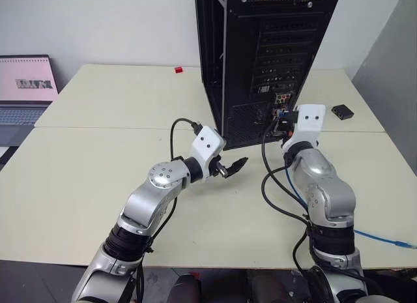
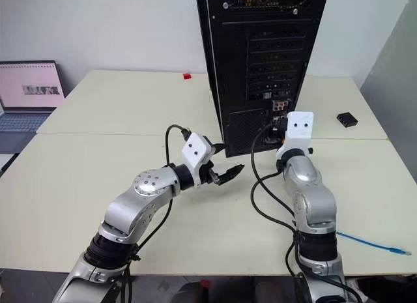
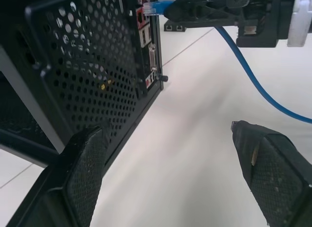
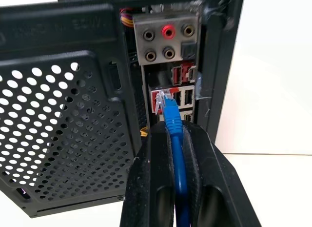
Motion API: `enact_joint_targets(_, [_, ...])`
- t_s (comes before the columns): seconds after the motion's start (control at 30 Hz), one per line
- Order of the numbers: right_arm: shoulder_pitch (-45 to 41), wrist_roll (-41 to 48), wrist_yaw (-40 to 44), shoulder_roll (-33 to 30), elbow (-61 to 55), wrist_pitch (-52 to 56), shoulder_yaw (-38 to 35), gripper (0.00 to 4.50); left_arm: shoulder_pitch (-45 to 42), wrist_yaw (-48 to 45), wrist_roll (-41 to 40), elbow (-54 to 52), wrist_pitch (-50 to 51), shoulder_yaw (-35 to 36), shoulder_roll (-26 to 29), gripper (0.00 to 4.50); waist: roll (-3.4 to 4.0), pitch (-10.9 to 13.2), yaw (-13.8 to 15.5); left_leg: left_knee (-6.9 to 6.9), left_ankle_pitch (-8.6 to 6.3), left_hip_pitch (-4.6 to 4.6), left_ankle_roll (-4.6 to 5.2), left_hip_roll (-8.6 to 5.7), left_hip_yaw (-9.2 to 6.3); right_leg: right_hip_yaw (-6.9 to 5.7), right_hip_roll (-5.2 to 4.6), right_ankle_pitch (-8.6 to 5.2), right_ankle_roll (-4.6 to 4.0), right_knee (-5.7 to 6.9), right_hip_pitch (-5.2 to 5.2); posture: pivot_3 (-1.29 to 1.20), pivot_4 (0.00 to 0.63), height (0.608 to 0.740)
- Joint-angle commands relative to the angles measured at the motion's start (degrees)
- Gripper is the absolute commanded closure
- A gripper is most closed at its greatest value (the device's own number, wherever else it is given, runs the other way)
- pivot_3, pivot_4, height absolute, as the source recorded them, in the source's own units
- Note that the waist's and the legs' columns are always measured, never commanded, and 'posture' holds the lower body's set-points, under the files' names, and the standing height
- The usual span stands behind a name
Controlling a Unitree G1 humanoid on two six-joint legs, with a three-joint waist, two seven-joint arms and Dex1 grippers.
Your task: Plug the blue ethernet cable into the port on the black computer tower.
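Nearest: blue ethernet cable [image 1: 384, 238] trails over the front right of the pale table [image 1: 85, 186], loose end lying by the table's right edge. It runs up along the right arm to the right gripper [image 4: 176, 134], whose two black fingers are clamped on the cord just behind the clear plug. The plug [image 4: 165, 96] sticks out past the fingertips, tip at or just short of the red-framed sockets in the rear connector panel. Cannot tell if it has entered the port [image 4: 158, 101].

Left gripper [image 1: 229, 167] hangs over the table just in front of the tower's lower rear corner, fingers spread wide, grasping nothing. From the left wrist view its pads [image 3: 80, 180] frame bare tabletop, with the plug and the right gripper beyond, level with the connector column.

Black computer tower [image 1: 260, 55] stands upright mid-table, rear panel facing the robot: perforated grille low, slot covers above, audio jacks [image 4: 165, 41] over the USB cluster. Raised lettering on the metal above the grille, not legible.

Farther: small black box [image 1: 342, 111] right of the tower, small red item [image 1: 178, 70] left of it. Open laptop [image 1: 26, 88] at far left, screen text unreadable.
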Motion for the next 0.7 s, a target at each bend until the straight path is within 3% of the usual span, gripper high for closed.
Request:
enact_joint_targets(0.03, [-1.52,0.39,0.77,0.00,-0.63,-0.64,-0.90,4.50,-0.34,-0.34,0.51,-2.11,-0.22,1.68,-0.31,0.33,0.00,0.00,-0.01,-0.01,0.00,0.00,0.00,0.00,0.00,0.01,0.00,0.00,0.00,0.00,-0.01,0.00,0.150,0.740])
enact_joint_targets(0.7, [-2.59,-0.69,0.65,0.19,1.13,-2.89,-1.81,4.50,0.09,-0.59,0.93,-2.15,-0.23,1.82,-0.67,0.33,0.00,0.00,-0.08,-0.01,0.00,0.02,0.00,0.00,0.04,0.05,0.00,0.00,0.00,0.01,-0.01,0.00,0.150,0.740])
